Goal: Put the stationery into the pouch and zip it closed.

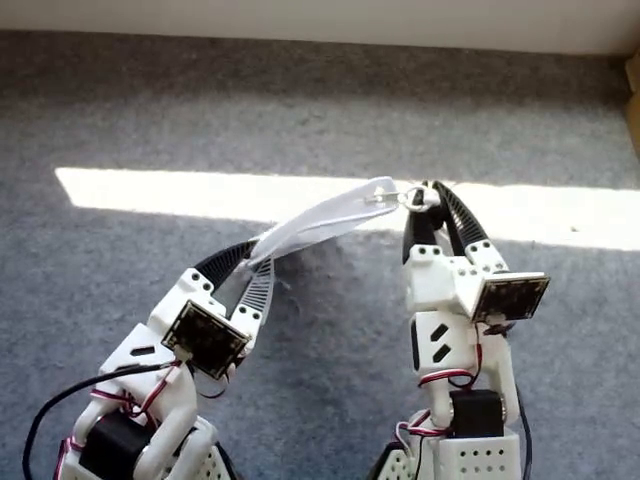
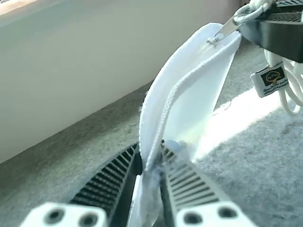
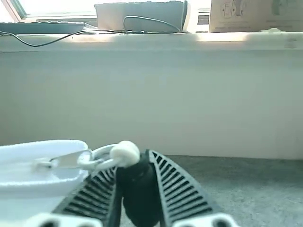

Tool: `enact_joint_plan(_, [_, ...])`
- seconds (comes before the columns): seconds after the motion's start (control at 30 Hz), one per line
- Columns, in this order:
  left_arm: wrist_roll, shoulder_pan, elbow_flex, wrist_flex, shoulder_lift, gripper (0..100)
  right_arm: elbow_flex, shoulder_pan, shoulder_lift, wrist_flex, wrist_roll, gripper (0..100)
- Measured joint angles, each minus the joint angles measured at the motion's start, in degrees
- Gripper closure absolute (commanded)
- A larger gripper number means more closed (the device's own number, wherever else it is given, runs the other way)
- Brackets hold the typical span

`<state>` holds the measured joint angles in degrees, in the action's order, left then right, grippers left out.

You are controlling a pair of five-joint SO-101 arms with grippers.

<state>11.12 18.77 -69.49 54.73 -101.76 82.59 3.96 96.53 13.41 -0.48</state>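
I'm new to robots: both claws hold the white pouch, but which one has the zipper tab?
The right gripper: it grips the zipper pull, while the left gripper clamps the pouch at its opposite end.

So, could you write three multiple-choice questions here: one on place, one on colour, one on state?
1. Where is the pouch? A) in a box B) held between both grippers C) on a shelf
2. What colour is the pouch? A) red B) black C) white
3. How is the left gripper? A) shut on the pouch B) open, empty C) holding a pen
Answers: 1 B, it stretches from the left gripper to the right gripper, which pinches its zipper pull; 2 C, its fabric is white; 3 A, its fingers clamp the pouch's end.
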Motion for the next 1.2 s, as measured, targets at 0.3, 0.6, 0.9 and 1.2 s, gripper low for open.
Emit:
enact_joint_plan(0.3, [0.0, -4.3, 0.0, 0.0, -0.7, 99, 0.0, -0.6, 0.0, 0.0, -0.3, 99.4])
enact_joint_plan(0.6, [-0.2, -6.3, 0.1, 0.0, -0.7, 99, 0.0, -0.5, 0.0, 0.0, -0.3, 99.4])
enact_joint_plan(0.9, [-1.3, -9.3, 0.1, 0.0, -0.9, 99, 0.0, -1.4, 0.0, 0.0, -0.3, 99.4])
enact_joint_plan(1.2, [-1.9, -9.5, -0.6, -2.7, -1.0, 99, 0.0, -1.4, 0.0, -2.2, -0.3, 99.4])
